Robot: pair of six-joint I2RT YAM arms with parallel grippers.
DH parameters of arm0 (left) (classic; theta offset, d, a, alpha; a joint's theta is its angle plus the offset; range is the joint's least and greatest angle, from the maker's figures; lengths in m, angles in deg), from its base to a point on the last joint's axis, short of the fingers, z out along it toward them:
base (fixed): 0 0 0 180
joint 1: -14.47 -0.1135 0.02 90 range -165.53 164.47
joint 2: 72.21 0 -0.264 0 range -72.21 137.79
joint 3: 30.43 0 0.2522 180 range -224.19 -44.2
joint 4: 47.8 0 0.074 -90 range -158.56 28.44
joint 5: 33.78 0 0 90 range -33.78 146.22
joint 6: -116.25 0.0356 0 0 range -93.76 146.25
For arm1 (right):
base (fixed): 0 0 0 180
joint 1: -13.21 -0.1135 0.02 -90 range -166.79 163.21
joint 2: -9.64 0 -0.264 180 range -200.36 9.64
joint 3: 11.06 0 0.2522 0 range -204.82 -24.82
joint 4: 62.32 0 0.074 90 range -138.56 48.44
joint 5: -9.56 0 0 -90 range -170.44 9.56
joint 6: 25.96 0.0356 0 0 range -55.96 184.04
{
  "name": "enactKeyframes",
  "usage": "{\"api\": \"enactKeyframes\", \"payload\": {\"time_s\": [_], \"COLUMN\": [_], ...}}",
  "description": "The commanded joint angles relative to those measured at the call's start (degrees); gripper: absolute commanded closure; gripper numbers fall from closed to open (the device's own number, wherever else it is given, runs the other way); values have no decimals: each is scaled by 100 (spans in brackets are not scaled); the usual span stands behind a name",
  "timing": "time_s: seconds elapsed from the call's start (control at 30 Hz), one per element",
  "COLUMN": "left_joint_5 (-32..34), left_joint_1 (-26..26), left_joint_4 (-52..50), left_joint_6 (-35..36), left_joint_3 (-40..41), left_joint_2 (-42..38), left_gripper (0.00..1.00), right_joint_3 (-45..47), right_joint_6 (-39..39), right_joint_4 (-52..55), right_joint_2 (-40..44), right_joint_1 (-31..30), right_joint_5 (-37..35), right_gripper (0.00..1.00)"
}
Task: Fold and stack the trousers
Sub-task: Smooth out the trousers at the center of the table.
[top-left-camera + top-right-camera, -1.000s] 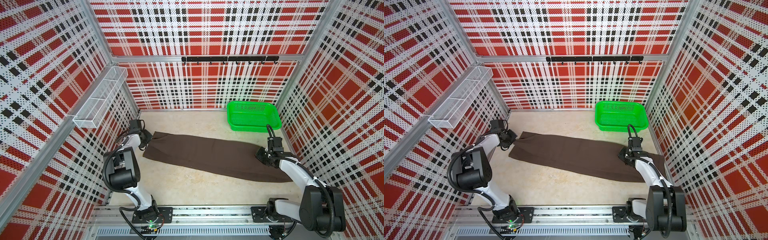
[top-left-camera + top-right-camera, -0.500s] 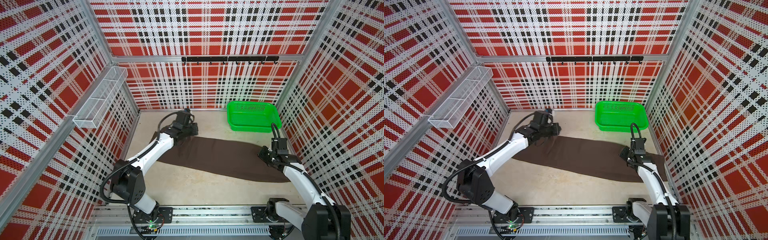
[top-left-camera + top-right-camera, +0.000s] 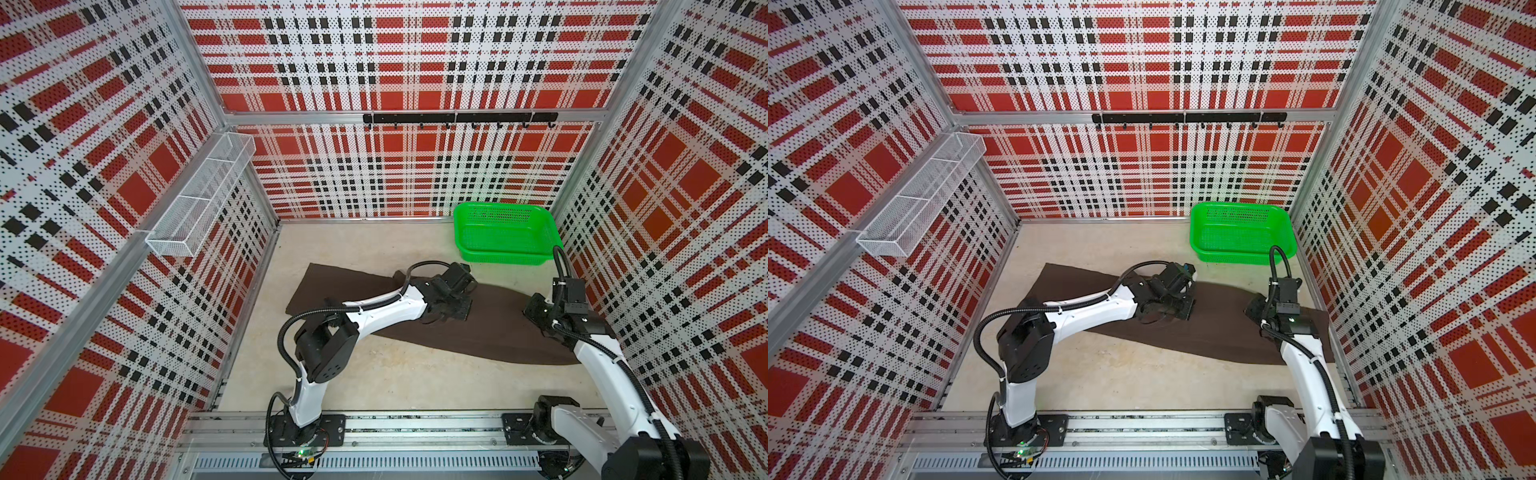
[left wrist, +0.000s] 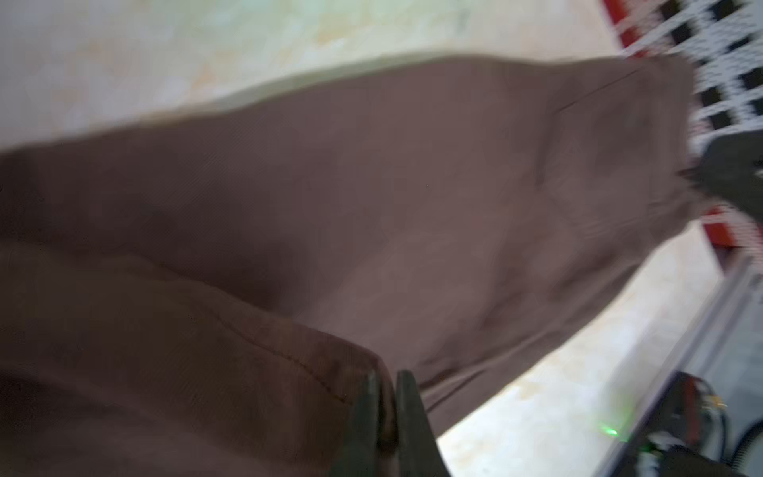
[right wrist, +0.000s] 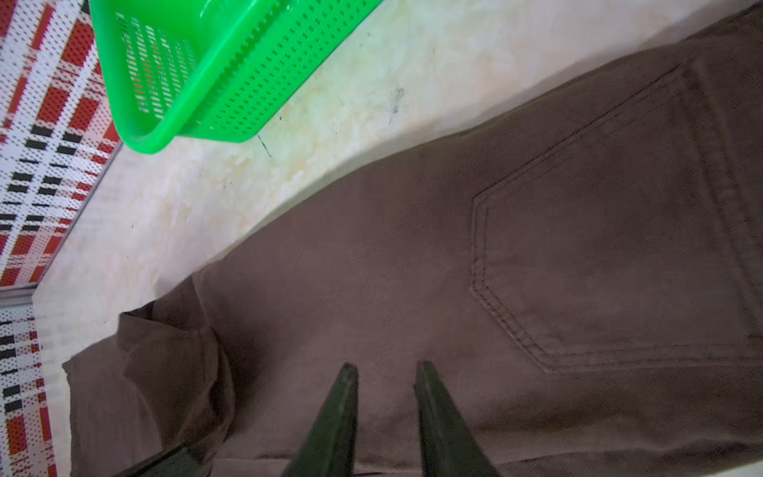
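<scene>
A: While both arms are down at the cloth, where do the trousers (image 3: 494, 336) lie?
B: Flat on the table (image 3: 374, 374), in front of the green basket (image 3: 505, 258), as a long dark brown band that starts well to the basket's left and ends past its right end, close to the right wall.
A: Is any part raised?
B: One leg end is lifted and doubled back over the band, near the basket's left front corner.
A: Who holds it?
B: The left gripper (image 4: 386, 382): its jaws are pressed together on the stitched hem, cloth pinched between them.
A: And the right gripper (image 5: 386, 367)?
B: Its jaws stand apart with nothing between them, low over the back pocket (image 5: 598, 231), in front of the basket's right end. Whether the tips touch the cloth I cannot tell.
</scene>
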Motion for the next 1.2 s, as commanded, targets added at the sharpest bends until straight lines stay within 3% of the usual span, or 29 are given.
{"api": "enactKeyframes", "payload": {"time_s": [0.0,0.17,0.27,0.7,0.87,1.03,1.17], "left_joint_5": [-8,-202,-381,-611,-254,700,1416], "left_joint_1": [86,421,562,892,726,-179,-1563], "left_joint_4": [-194,-1308,-1521,-1258,-1095,-959,-1073], "left_joint_6": [222,503,503,633,557,296,407], "left_joint_3": [-1198,-3821,-4290,-2501,-2163,-1440,-914], "left_joint_2": [143,1330,1785,1592,1077,-168,-1120], "left_gripper": [100,100,100,100,100,100,100], "right_joint_3": [-221,-518,-657,-833,-847,-741,-608], "right_joint_6": [-250,-472,-542,-534,-517,-472,-418], "right_joint_4": [310,646,800,891,866,747,640], "right_joint_2": [197,414,527,707,659,610,607], "right_joint_1": [315,792,1015,1193,1200,1199,1199], "right_joint_5": [41,22,-20,-213,-163,33,172], "right_gripper": [71,70,69,65,65,65,65]}}
